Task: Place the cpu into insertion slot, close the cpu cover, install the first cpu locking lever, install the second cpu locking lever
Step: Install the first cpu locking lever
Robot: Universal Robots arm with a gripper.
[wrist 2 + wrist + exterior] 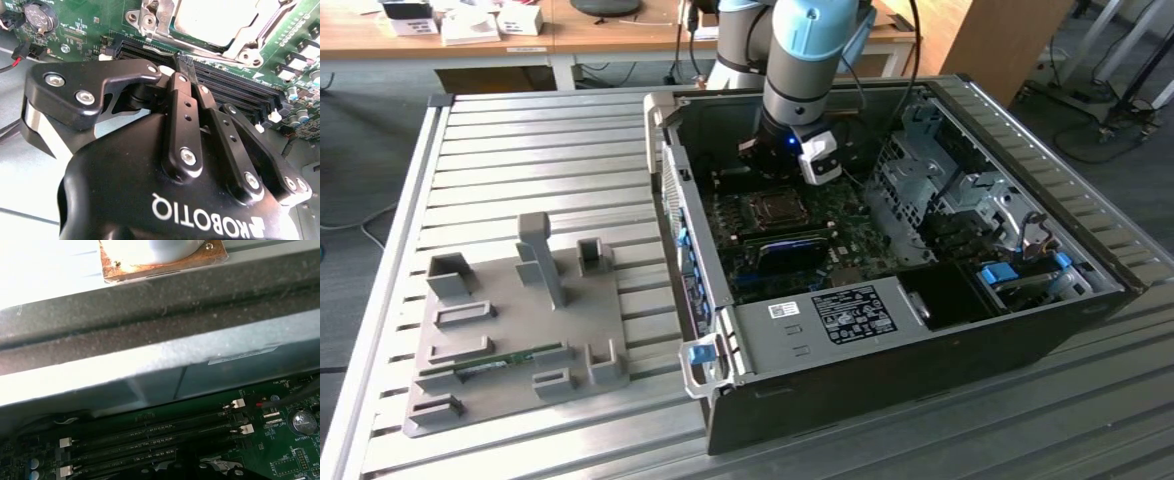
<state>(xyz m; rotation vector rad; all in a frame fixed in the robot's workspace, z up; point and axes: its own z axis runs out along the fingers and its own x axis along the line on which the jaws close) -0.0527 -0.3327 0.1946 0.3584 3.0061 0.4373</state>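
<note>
Pincer (pixel 181 62) closed, arm (pixel 801 60) reaching down near cpu (pixel 212 17)

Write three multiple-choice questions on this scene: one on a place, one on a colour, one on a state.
1. Where is the gripper? A) on the grey tray B) inside the open computer case C) on the wooden desk
2. What colour is the circuit board? A) red B) green C) white
3. How are the fingers? A) spread wide B) round a cable C) shut together
Answers: 1 B, the exterior view shows it in the case; 2 B, both wrist views show green; 3 C, their tips meet in the second wrist view.
</note>
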